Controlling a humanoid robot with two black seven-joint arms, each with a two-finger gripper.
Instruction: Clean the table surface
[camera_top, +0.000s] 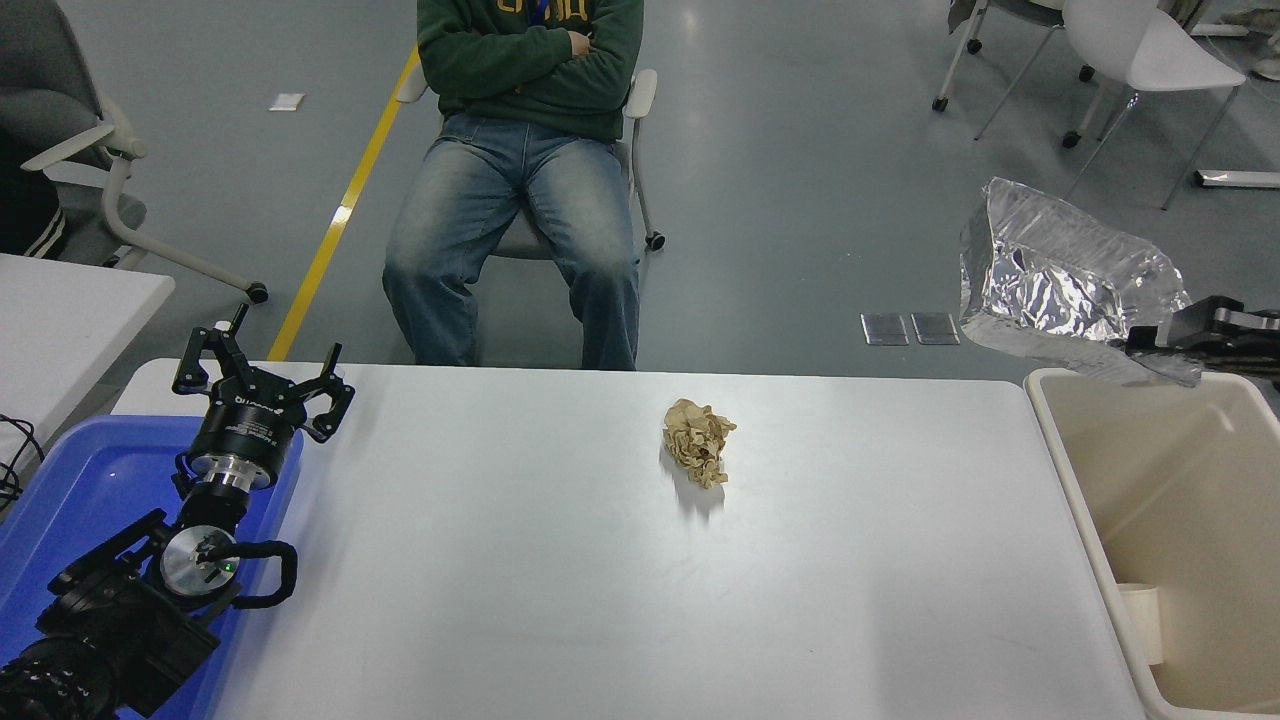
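Note:
The glossy white table surface (560, 580) fills the lower middle of the head view. A crumpled brown paper ball (698, 441) lies on it a little right of centre, toward the far edge. My right gripper (1150, 347) comes in from the right edge, shut on the lower corner of a crinkled silver foil bag (1065, 280), and holds it in the air beyond the far rim of the beige bin (1060, 470). My left gripper (262, 375) is parked at the lower left, open and empty, over the blue tray's far corner.
The blue plastic tray (70, 490) sits at the table's left end under my left arm. The beige bin stands off the right end and holds a small white cup (1140, 615). A person in a green sweater (525, 60) sits at the far side, arms folded.

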